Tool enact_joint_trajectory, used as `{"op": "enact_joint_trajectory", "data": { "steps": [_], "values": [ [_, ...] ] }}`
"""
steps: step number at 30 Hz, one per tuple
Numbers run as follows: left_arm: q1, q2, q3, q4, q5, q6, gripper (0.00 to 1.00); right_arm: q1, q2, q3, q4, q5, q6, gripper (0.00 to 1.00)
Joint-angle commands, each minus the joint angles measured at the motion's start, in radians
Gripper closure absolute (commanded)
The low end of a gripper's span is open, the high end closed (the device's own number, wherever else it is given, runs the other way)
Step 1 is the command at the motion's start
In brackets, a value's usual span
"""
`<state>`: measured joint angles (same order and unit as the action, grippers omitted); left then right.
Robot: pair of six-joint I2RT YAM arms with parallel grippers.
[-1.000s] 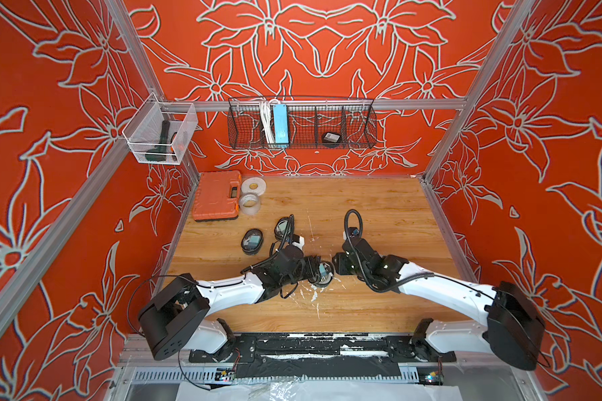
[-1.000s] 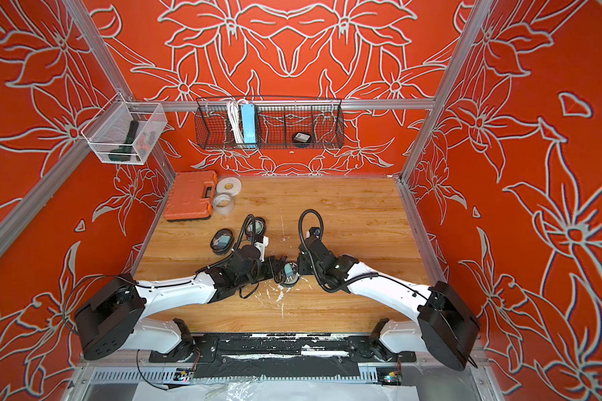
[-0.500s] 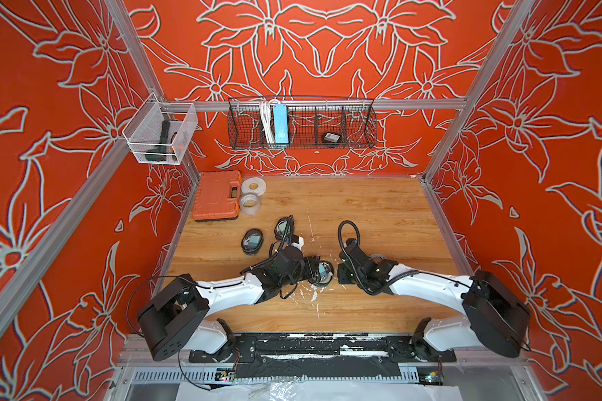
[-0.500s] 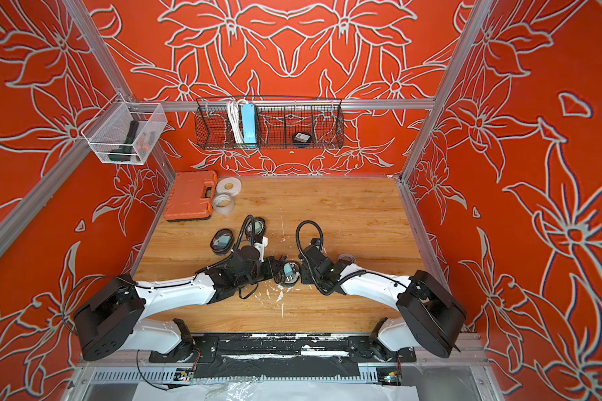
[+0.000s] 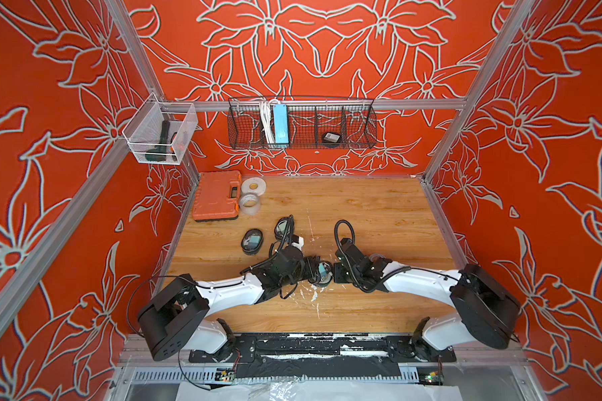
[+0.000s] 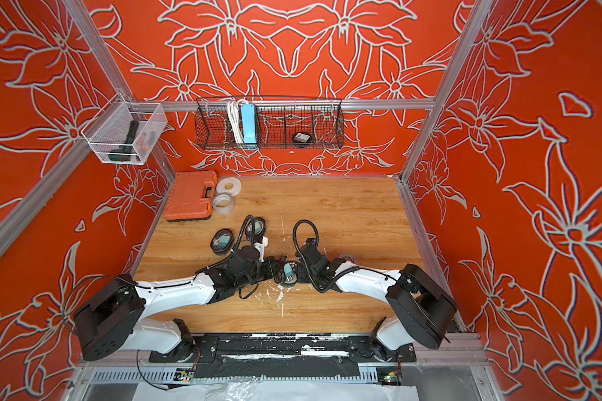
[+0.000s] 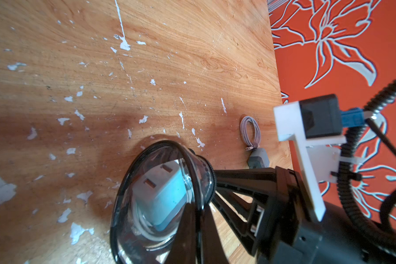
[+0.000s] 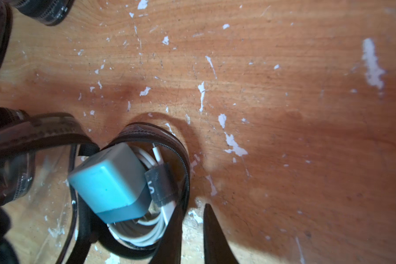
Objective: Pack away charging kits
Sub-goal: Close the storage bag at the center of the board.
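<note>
as both claws meet at the open case, one kit sits inside it

where the two arms meet near the front middle of the wooden table (image 5: 362, 208), the left claw (image 5: 313, 273) is pressed shut on the black rim of the open case (image 7: 128, 228), whose clear lid stands raised. inside the case's lower half, the teal plug (image 8: 110, 180) lies tilted on top of the coiled white cable (image 8: 144, 230), which a dark strap (image 8: 160, 182) binds. the right claw (image 8: 193, 205) sits at the case's rim with its fingers almost together: a thin slit of bare wood shows between them, one finger (image 8: 169, 240) overlaps the rim, and nothing is seen pinched.

a second kit lies loose on the table just beside the right arm, its loose cable (image 7: 249, 131) coiled right next to its grey-looking plug (image 7: 258, 160). a closed case (image 5: 252, 240) lies clear of the left arm, and a further case (image 5: 283, 227) lies partly behind that arm's black hose. at the far left corner lie an orange toolbox (image 5: 218, 194) and two tape rolls (image 5: 253, 185). on the back wall a wire basket (image 5: 358, 139) holds a blue power strip (image 5: 280, 123).
</note>
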<state>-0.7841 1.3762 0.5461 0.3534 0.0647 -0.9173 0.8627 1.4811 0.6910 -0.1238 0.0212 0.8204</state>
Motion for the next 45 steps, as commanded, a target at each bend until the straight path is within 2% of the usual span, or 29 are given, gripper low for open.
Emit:
{"op": "enact_joint_trajectory", "data": {
  "steps": [1, 14, 23, 29, 31, 33, 36, 45],
  "values": [
    [0.003, -0.008, -0.006, 0.011, -0.008, -0.005, 1.0, 0.007, 0.031, 0.028, 0.018, -0.015, 0.007, 0.82],
    [0.003, 0.004, -0.014, 0.033, 0.015, -0.012, 1.0, 0.025, 0.109, 0.085, 0.022, -0.045, 0.039, 0.87],
    [0.003, 0.012, -0.023, 0.049, 0.036, -0.006, 1.0, 0.03, 0.174, 0.149, -0.063, 0.034, 0.063, 1.0],
    [0.003, 0.011, -0.026, 0.079, 0.08, 0.01, 1.0, 0.042, 0.126, 0.177, -0.159, 0.139, 0.076, 1.0],
    [0.004, 0.001, -0.033, 0.105, 0.108, 0.02, 0.9, 0.049, 0.101, 0.192, -0.203, 0.182, 0.084, 1.0],
    [0.003, -0.017, -0.049, 0.135, 0.126, 0.027, 0.72, 0.053, 0.075, 0.196, -0.224, 0.212, 0.079, 1.0],
    [0.003, -0.048, -0.071, 0.154, 0.118, 0.035, 0.52, 0.055, 0.058, 0.199, -0.243, 0.235, 0.073, 1.0],
    [0.041, -0.134, -0.138, 0.159, 0.062, 0.062, 0.33, 0.057, 0.044, 0.186, -0.244, 0.256, 0.059, 1.0]
  ]
}}
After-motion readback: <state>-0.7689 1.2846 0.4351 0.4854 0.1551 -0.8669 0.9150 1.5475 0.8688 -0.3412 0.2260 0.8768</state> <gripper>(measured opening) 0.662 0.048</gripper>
